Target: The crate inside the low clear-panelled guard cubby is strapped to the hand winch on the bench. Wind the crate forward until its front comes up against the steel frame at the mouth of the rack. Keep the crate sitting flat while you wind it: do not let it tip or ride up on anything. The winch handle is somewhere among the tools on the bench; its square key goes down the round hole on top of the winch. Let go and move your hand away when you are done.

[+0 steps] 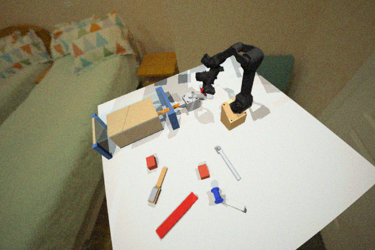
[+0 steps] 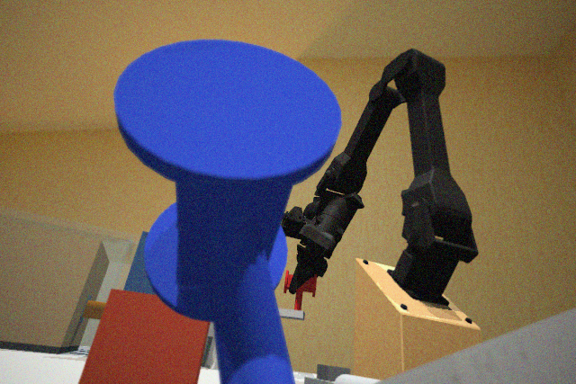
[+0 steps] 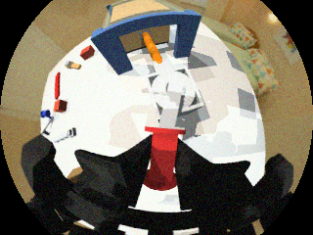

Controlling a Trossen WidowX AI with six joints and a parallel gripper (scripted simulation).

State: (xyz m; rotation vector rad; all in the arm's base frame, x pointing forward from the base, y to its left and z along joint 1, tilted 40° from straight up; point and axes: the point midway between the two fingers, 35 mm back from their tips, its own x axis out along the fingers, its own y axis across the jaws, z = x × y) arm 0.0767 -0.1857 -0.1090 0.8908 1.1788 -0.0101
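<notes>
The tan crate point(image 1: 137, 117) point(image 2: 50, 277) sits flat inside the clear-panelled cubby, with a gap between its front and the blue steel frame point(image 1: 174, 120) point(image 3: 147, 21). An orange bar point(image 1: 163, 110) point(image 3: 153, 48) reaches from the crate's side through the frame towards the grey winch point(image 1: 193, 105) point(image 3: 196, 105). My gripper point(image 2: 300, 282) point(image 3: 163, 139) is shut on the upright red grip of the winch handle point(image 2: 310, 285) point(image 3: 163, 162). The handle's grey arm point(image 1: 198, 96) point(image 3: 168, 117) lies over the winch top, pointing away from the frame; its key is hidden.
On the bench lie a silver wrench-like tool point(image 1: 228, 163), a blue-knobbed crank point(image 1: 217, 195) point(image 2: 228, 110), a red bar point(image 1: 177, 214), two red blocks point(image 1: 151, 162) point(image 1: 203, 171) and a wooden-handled tool point(image 1: 162, 177). The arm stands on a wooden base point(image 1: 228, 120).
</notes>
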